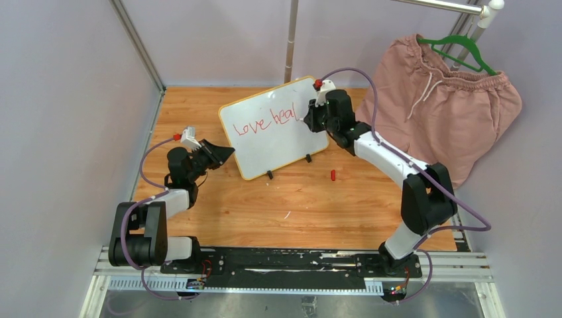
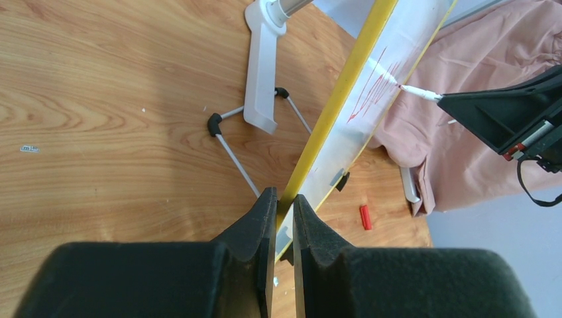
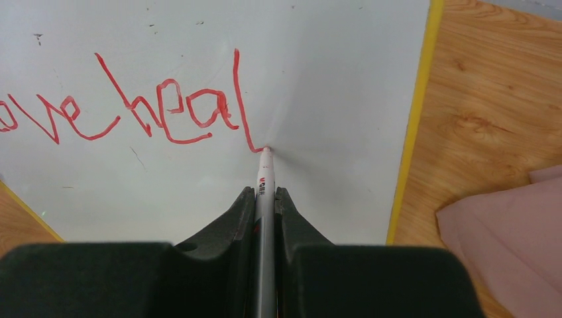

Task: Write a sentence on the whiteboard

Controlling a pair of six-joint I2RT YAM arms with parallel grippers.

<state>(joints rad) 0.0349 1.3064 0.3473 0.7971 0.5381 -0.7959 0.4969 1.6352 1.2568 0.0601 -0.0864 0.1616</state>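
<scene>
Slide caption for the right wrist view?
Right fingers pinch a marker, tip on the whiteboard just after the red writing "love heal".

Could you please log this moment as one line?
left end effector: clamps whiteboard edge | right end effector: holds marker, tip on whiteboard | sentence: "love heal"

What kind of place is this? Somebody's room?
More likely a robot test booth than a home: two robot arms bolted to a metal rail, plain walls around a wooden table, and props like a whiteboard and pink shorts on a hanger.
</scene>
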